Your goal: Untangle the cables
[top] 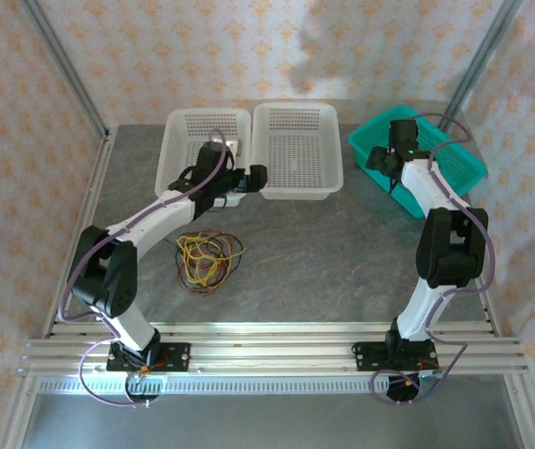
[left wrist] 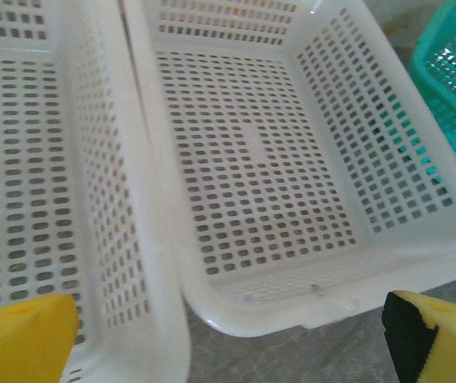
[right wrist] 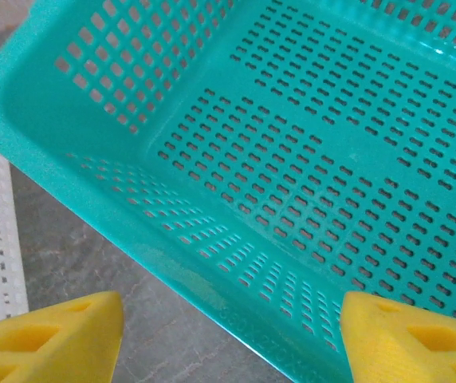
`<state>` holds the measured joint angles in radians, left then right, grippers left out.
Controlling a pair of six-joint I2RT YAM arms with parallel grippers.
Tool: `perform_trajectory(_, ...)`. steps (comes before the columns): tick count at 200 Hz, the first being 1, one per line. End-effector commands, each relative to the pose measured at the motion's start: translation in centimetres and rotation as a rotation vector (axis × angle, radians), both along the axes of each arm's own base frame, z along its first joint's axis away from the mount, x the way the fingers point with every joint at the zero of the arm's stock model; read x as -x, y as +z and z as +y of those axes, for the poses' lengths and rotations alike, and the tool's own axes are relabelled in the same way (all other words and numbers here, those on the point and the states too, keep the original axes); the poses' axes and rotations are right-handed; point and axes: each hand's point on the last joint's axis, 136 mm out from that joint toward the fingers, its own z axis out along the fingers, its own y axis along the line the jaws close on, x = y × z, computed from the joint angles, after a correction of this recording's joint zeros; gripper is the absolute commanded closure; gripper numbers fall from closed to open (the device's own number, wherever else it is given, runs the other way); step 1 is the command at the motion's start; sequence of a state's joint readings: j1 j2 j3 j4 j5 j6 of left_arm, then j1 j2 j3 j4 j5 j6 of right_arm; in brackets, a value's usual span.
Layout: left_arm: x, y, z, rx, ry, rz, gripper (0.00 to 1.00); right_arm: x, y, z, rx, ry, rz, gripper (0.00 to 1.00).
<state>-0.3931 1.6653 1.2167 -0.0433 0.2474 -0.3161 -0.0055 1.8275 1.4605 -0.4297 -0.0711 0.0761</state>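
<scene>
The cables (top: 208,258) lie in one mixed tangle of yellow, red and black wire on the grey table, to the right of the left arm's elbow. My left gripper (top: 252,178) hovers well behind the tangle, at the near rims of two white baskets. In the left wrist view the left gripper (left wrist: 232,351) is open, its yellow fingers (left wrist: 21,339) far apart with nothing between them. My right gripper (top: 383,161) is at the near left corner of a teal basket (top: 455,154). The right gripper (right wrist: 232,343) is open, and its yellow pads (right wrist: 53,339) straddle the basket's rim without holding anything.
Two white perforated baskets, one on the left (top: 185,140) and one on the right (top: 296,117), stand side by side at the back of the table. Their rims nearly touch (left wrist: 144,199). The teal basket's floor (right wrist: 355,159) holds nothing. Metal frame posts stand at the back corners.
</scene>
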Motion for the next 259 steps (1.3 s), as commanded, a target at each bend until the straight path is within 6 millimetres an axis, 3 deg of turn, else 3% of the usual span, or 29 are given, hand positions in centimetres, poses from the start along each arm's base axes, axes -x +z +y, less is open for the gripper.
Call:
perform_trajectory(1,-0.5,1.6,-1.3,0.041,-0.021,-0.046,0.01,1.1,-2.0,-1.1,0.083,0.005,0.093,0.28)
perform_trajectory(67,-0.2,1.4,-2.1,0.070,-0.042,-0.034,0.01,0.9,-4.8,-0.8,0.094,0.054,0.189,0.31)
perform_trajectory(117,-0.4,1.6,-2.1,0.061,-0.042,-0.033,0.01,-0.1,-5.3,0.7,0.013,0.099,0.170,0.58)
perform_trajectory(156,-0.6,1.8,-1.7,0.042,-0.025,-0.034,0.01,-1.4,-5.1,3.4,-0.100,0.148,0.132,0.64)
perform_trajectory(217,-0.5,1.9,-1.0,0.047,-0.001,-0.031,0.01,-5.5,-4.1,5.7,-0.202,0.171,0.047,0.77)
perform_trajectory(259,-1.0,2.3,0.2,0.106,0.034,-0.026,0.01,-8.5,-3.5,7.9,-0.265,0.227,0.006,0.77)
